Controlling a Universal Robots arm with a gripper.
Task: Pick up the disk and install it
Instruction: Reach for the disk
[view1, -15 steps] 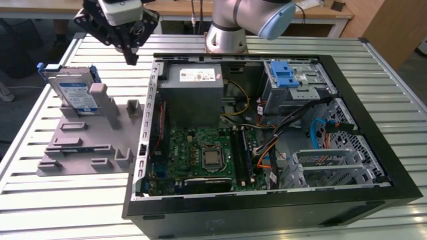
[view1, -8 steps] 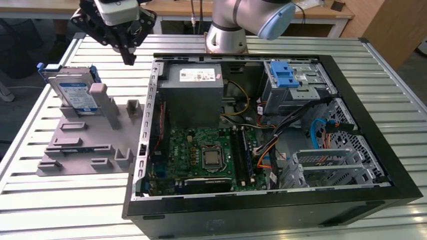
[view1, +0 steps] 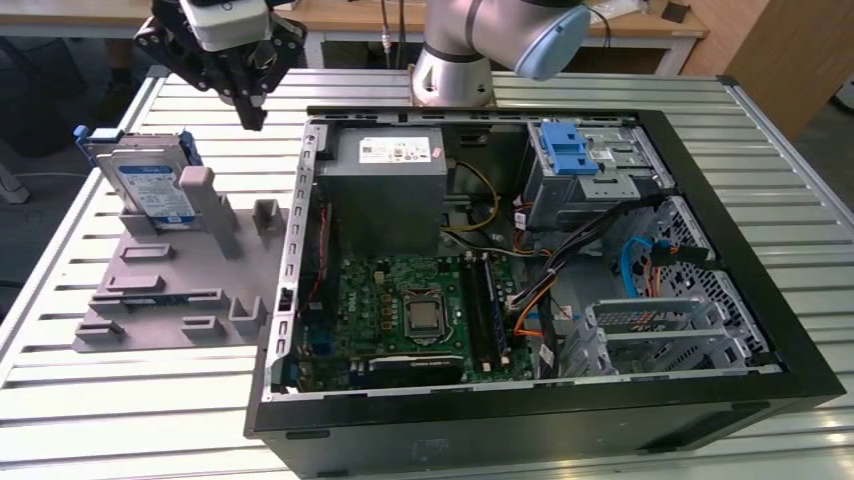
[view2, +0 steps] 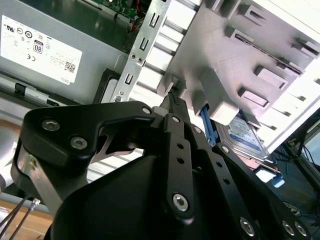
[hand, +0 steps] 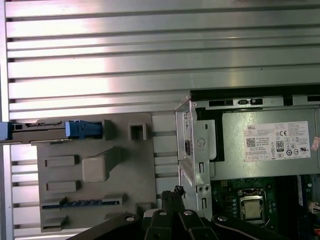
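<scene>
The disk, silver with a blue-and-white label and a blue frame, stands tilted on edge at the far end of the grey holder plate, on the exterior view's left. My gripper hangs above the table, to the right of the disk and apart from it, between the plate and the computer case. Its fingers point down and meet at the tips, shut with nothing held. The second wrist view has the gripper in front of the plate and the disk. In the first wrist view the disk appears edge-on beyond the gripper.
An open black computer case lies on the slatted metal table, with a power supply, a motherboard and a drive bay with a bright blue latch. The arm's base stands behind the case.
</scene>
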